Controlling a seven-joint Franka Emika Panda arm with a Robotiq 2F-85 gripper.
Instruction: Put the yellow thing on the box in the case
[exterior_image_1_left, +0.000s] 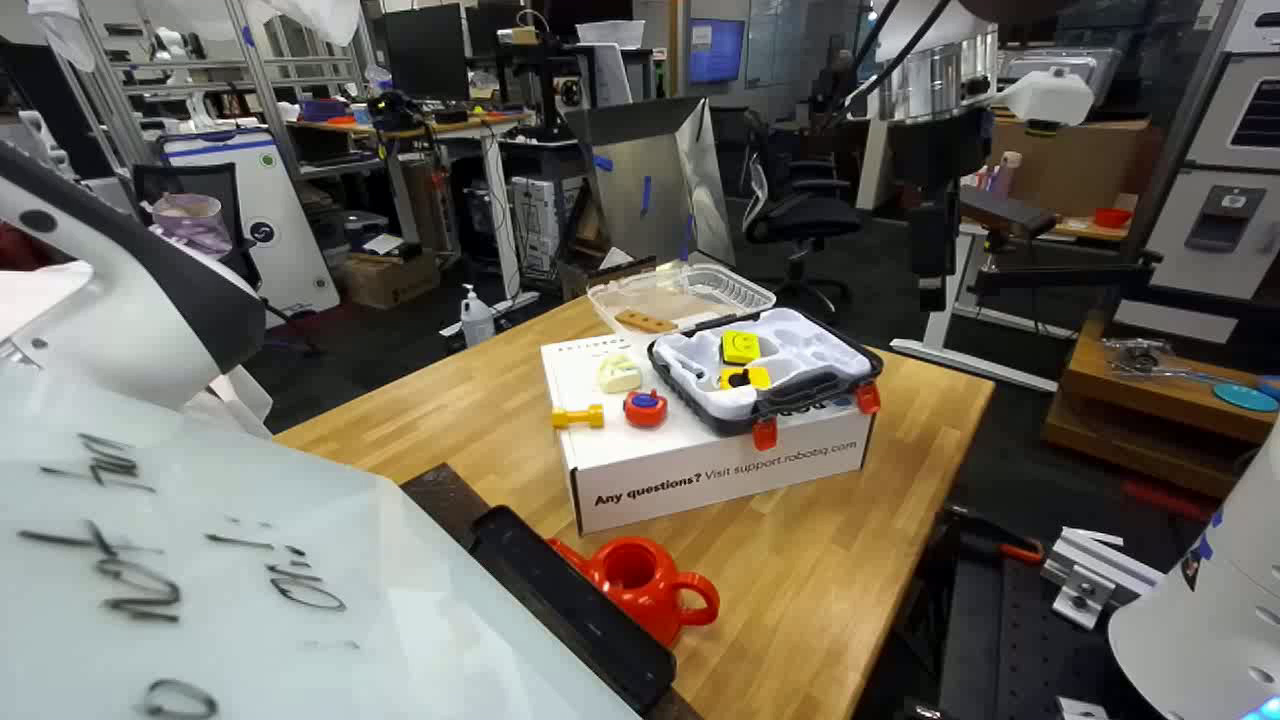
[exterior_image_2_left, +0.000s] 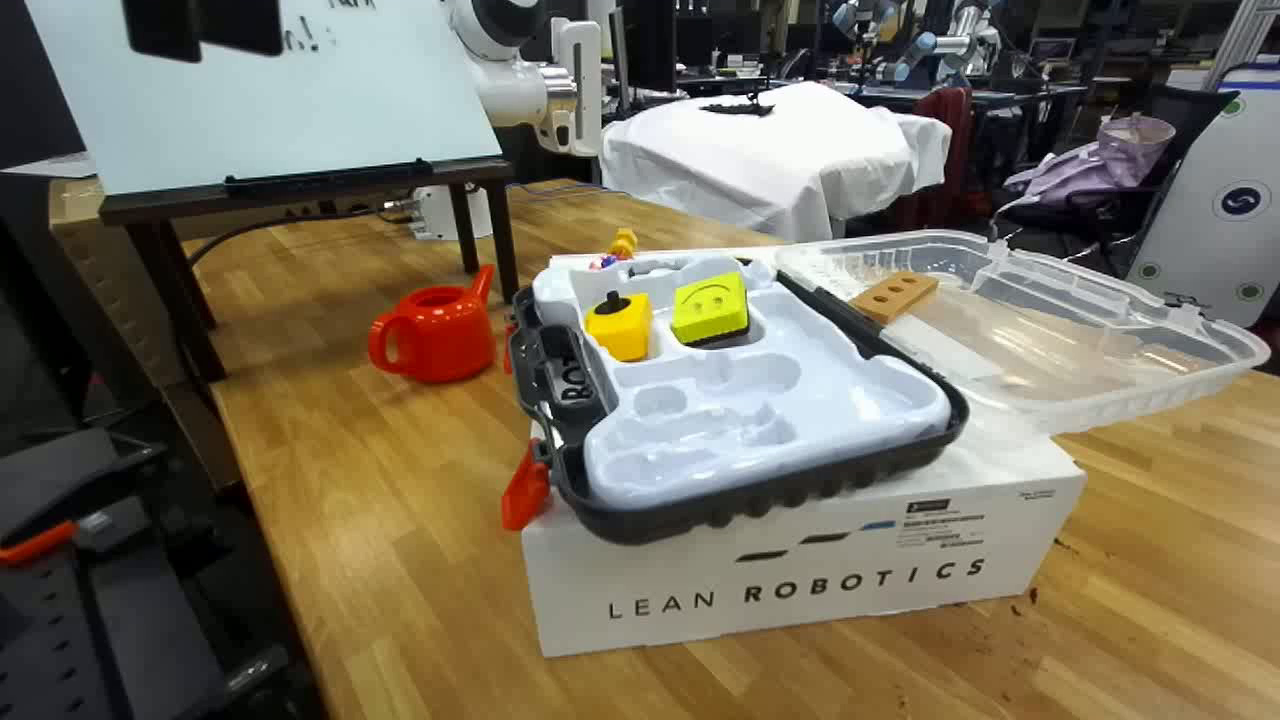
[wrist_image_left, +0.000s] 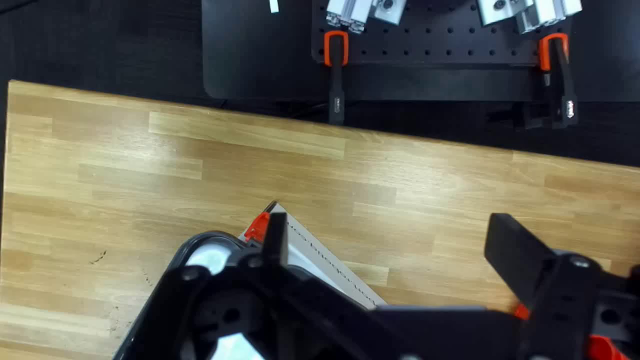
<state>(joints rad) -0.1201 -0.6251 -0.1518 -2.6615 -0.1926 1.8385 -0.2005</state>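
Aloft, hand (wrist_image_left: 390, 242) pointing down, fingers (wrist_image_left: 517, 257) apart, table (wrist_image_left: 310, 175) beneath

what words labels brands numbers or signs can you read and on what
"Any questions? Visit support.robotiq.com": white box
"LEAN ROBOTICS": white box
Smiley face: yellow block
Lettering at case handle: partly hidden
Whiteboard handwriting: unclear
Other box print, background logos: too small or blurred
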